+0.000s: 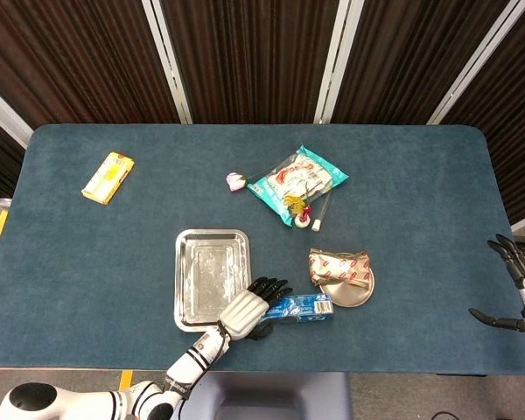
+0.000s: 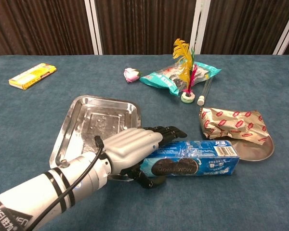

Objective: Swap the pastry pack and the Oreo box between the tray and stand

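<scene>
Left hand (image 2: pixel 135 147) grips Oreo box (image 2: pixel 197 161) at tray's (image 2: pixel 79 120) corner.
Fingers (image 2: pixel 171 131) wrap the box's left end, thumb under; box lies on bench (image 2: pixel 33 115) btwn tray & round stand (image 2: pixel 260 149). Pastry pack (image 2: pixel 233 122) rests on stand. Right hand (image 1: pixel 523 293) at bench edge, fingers spread, holding nothing.

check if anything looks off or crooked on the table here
The steel tray sits tilted, its near corner pressed down where the left hand wraps the Oreo box. The crumpled pastry pack hangs over the far rim of its round stand.
</scene>
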Controlling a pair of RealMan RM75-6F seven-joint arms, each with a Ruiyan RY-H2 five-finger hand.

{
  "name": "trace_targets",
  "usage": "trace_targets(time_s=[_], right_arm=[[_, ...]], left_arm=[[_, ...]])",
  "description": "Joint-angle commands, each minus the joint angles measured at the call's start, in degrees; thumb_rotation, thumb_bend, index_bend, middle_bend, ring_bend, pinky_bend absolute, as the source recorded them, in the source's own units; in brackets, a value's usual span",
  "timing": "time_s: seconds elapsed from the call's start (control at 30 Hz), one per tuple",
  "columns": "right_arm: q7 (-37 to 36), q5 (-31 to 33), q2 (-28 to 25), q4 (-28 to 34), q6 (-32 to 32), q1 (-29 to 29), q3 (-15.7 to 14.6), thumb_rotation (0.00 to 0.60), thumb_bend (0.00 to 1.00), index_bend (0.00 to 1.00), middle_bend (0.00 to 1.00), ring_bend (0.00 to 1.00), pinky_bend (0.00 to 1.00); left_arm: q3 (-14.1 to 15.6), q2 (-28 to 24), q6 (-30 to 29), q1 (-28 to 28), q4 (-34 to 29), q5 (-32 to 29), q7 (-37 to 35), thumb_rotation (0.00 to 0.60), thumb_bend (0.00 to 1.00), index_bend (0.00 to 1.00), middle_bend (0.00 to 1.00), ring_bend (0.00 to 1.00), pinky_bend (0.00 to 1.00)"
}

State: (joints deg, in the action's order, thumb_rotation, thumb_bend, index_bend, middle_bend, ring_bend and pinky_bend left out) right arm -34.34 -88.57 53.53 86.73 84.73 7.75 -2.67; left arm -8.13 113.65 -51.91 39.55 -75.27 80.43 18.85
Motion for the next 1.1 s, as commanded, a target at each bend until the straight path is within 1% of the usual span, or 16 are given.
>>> trace_targets(time_s=[0.03,0.07,0.1,0.17,0.23,0.33,0.47,0.57,0.67,0.77,0.83,0.87,0.97,1.03,1.1], right_arm=[[0.32,0.1,0.07,0.08,-0.38,-0.05,0.27,0.6,0.21,0.0,0.0,0.0,0.03],[0.53,0.11,0.1,0.17,-0.56,-0.04,0.35,0.6,0.22,0.0,0.0,0.0,0.03],[0.84,0.05,0.15,0.3,-0.84,-0.01,0.42,0.6,0.21,0.0,0.0,0.0,0.03],[1.31,-0.09,0.14,0.58,-1.23,0.02,0.47,0.6,0.21,0.0,0.0,0.0,0.03],[1.89,-0.29,0.18,0.91,-1.5,0.01,0.56,0.6,0.21,0.0,0.0,0.0,0.03],[2.63,-0.43,0.22,1.31,-1.8,-0.06,0.72,0.6,0.21,0.0,0.0,0.0,0.03],[3.58,-0.46,0.33,1.7,-2.21,-0.12,0.95,0.6,0.21,0.0,0.0,0.0,0.03],[4.12,-0.57,0.34,1.99,-2.31,-0.27,1.07,0.6,0.21,0.0,0.0,0.0,0.03],[4.58,-0.89,0.33,2.3,-2.04,-0.58,1.13,0.6,0.21,0.0,0.0,0.0,0.03],[5.21,-1.19,0.41,2.64,-1.93,-0.76,1.15,0.6,0.21,0.0,0.0,0.0,0.03],[6.01,-1.46,0.52,3.03,-1.84,-0.88,1.16,0.6,0.21,0.0,0.0,0.0,0.03],[6.6,-1.61,0.65,3.29,-1.79,-0.95,1.15,0.6,0.21,0.0,0.0,0.0,0.03],[8.02,-2.43,1.1,3.89,-1.62,-1.03,1.01,0.6,0.21,0.0,0.0,0.0,0.03],[8.85,-3.35,1.37,4.29,-1.63,-1.03,0.71,0.6,0.21,0.0,0.0,0.0,0.03],[9.47,-4.06,1.57,4.54,-1.63,-1.01,0.52,0.6,0.21,0.0,0.0,0.0,0.03]], left_arm=[[-0.33,1.62,-2.0,0.61,2.16,0.89,-1.76,0.6,0.37,0.25,0.29,0.24,0.29],[-0.2,1.85,-2.6,0.7,2.6,1.62,-2.91,0.6,0.37,0.32,0.35,0.28,0.31],[0.03,2.14,-3.44,0.83,3.29,2.68,-4.56,0.6,0.37,0.4,0.44,0.33,0.34],[0.34,2.52,-4.64,0.95,4.23,3.98,-6.78,0.6,0.38,0.5,0.55,0.39,0.36],[0.64,2.71,-6.11,1.11,4.99,5.52,-9.24,0.6,0.4,0.57,0.62,0.43,0.37],[1.05,2.44,-7.96,1.25,5.35,7.27,-11.77,0.6,0.43,0.62,0.68,0.46,0.39],[1.07,1.12,-9.43,1.28,4.27,8.23,-13.96,0.6,0.45,0.65,0.7,0.47,0.4],[0.99,-1.51,-11.48,0.86,2.37,9.3,-14.35,0.6,0.46,0.67,0.71,0.48,0.4],[1.47,-6.68,-14.87,-0.29,0.61,11.34,-13.99,0.6,0.46,0.67,0.72,0.48,0.4],[1.95,-11.09,-16.81,-1.66,0.71,11.72,-14.18,0.6,0.45,0.66,0.71,0.48,0.39],[1.83,-13.58,-17.25,-3.2,0.85,9.74,-14.07,0.6,0.44,0.64,0.69,0.46,0.38],[1.82,-14.62,-17.19,-4.03,0.57,8.42,-14.56,0.6,0.43,0.62,0.67,0.45,0.37],[2.12,-16.41,-16.29,-5.3,0.76,6.03,-14.94,0.6,0.42,0.54,0.55,0.39,0.33],[2.56,-17.47,-14.83,-5.92,0.84,4.23,-14.4,0.6,0.41,0.44,0.45,0.31,0.29],[2.84,-18.64,-12.88,-6.42,-0.46,2.08,-14.55,0.6,0.4,0.23,0.27,0.17,0.2]])
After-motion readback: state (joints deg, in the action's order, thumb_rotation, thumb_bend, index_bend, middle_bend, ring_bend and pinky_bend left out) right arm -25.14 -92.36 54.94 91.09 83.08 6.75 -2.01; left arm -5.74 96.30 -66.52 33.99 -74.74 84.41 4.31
